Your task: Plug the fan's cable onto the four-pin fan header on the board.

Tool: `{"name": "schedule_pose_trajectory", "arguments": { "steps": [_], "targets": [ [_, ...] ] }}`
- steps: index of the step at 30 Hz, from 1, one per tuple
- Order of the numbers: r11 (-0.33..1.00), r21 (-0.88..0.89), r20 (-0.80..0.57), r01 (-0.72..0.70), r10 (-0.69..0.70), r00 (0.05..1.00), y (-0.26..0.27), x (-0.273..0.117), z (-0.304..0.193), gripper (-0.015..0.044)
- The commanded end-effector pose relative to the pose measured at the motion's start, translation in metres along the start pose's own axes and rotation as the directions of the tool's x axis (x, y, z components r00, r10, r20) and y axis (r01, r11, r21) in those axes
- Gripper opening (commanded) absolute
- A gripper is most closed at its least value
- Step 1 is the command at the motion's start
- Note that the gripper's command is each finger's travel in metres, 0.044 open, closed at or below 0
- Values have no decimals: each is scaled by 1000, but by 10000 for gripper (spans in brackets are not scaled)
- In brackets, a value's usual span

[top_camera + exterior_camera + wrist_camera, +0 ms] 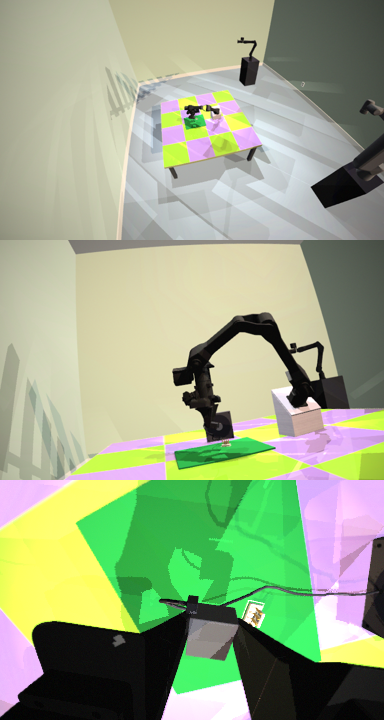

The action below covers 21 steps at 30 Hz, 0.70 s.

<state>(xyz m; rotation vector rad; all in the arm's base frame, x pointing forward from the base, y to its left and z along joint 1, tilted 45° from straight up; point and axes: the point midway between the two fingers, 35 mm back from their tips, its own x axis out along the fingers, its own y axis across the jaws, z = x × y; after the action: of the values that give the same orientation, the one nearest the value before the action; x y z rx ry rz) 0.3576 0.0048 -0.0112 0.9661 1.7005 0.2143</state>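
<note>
My gripper (191, 117) (208, 427) (211, 619) is shut on the fan plug (210, 639), a small dark block with a grey face. It points down and holds the plug above the green board (200, 124) (195, 460) (270, 540). The four-pin header (225, 444) (252, 615), white with upright pins, stands on the board. In the wrist view it lies just right of the plug, apart from it. The cable (270, 587) runs from the plug to the dark square fan (226, 421) (375, 580), which stands behind the board. The plug's underside is hidden.
The arm's base sits on a pale slanted block (216, 115) (307, 423) to the right of the board. The checkered table (198, 148) carries all of this. Another arm stands on a black pedestal (249, 72) (334, 392) beyond the table.
</note>
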Motion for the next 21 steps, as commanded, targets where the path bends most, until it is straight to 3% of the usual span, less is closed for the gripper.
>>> {"name": "schedule_pose_trajectory", "arguments": {
  "steps": [1,21],
  "targets": [
    [991,136,-6,-10,11,1000,-1,-1,6,0],
    [989,124,48,82,-88,995,-9,16,7,0]
  ]
}}
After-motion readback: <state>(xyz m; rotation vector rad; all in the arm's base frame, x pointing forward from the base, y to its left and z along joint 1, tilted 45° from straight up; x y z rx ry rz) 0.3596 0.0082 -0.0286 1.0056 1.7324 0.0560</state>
